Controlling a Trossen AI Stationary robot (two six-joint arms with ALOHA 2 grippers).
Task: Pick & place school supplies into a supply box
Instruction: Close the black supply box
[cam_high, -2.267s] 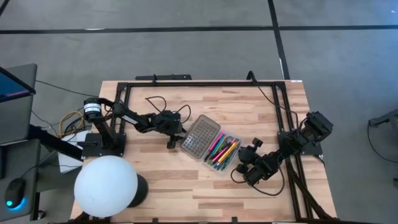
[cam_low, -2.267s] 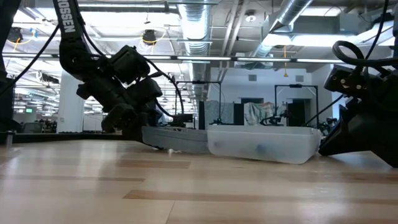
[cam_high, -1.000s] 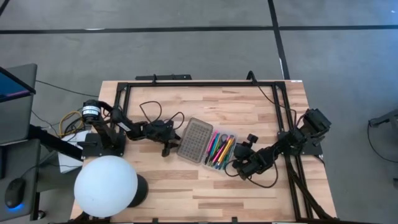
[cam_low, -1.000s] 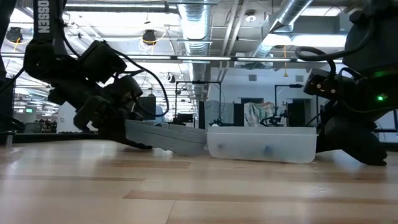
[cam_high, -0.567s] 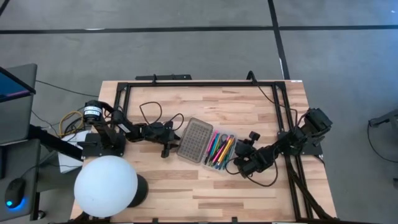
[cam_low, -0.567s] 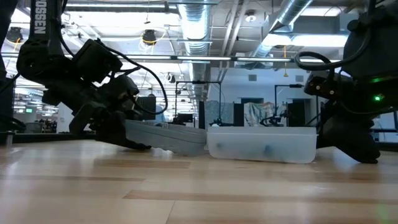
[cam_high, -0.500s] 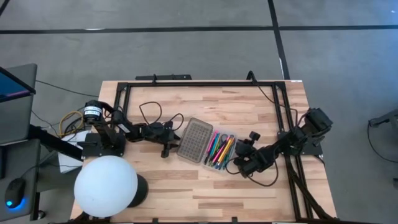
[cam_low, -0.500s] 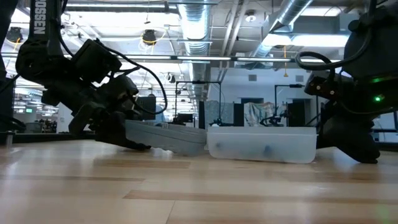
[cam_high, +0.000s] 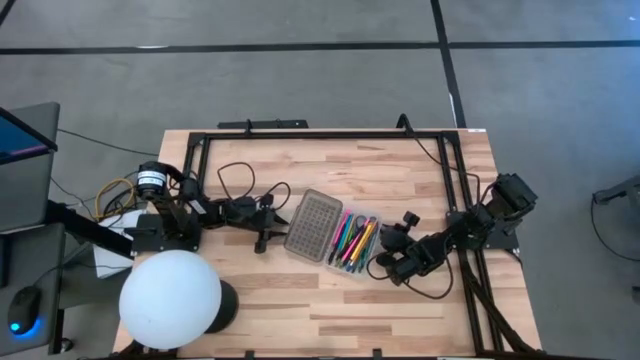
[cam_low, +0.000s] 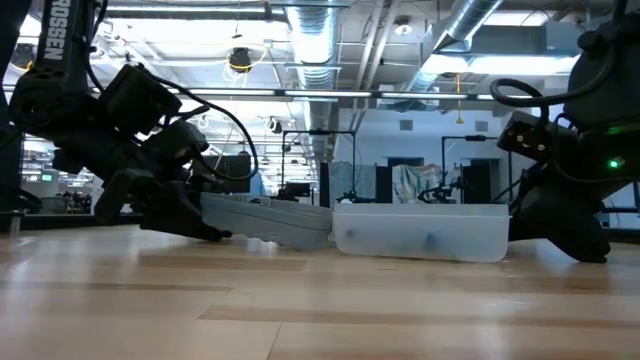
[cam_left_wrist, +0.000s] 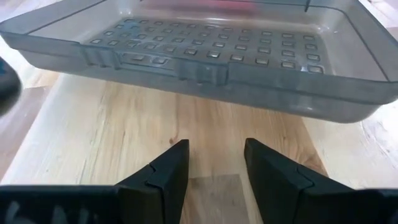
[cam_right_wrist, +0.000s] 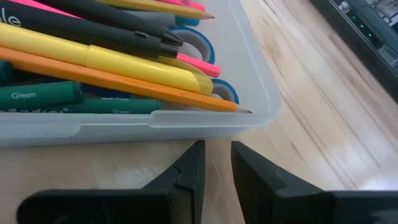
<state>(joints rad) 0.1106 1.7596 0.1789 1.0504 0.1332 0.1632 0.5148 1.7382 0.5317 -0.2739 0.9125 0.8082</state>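
Low view: supply box (cam_low: 418, 232) flat on the table (cam_low: 320, 310), dotted lid (cam_low: 265, 218) tilted open beside it. High view: box mid-table, school supplies (cam_high: 355, 240) inside, flanked by both grippers. Left gripper (cam_left_wrist: 214, 163) parted and empty just short of the lid; right gripper (cam_right_wrist: 216, 163) narrowly parted, gripping nothing, at the box's end.

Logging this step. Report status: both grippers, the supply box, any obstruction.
Left gripper open, empty, short of the dotted lid. Right gripper empty, fingers narrowly apart, just outside the supply box. Pens and pencils inside, lid folded open. Nothing in the way.
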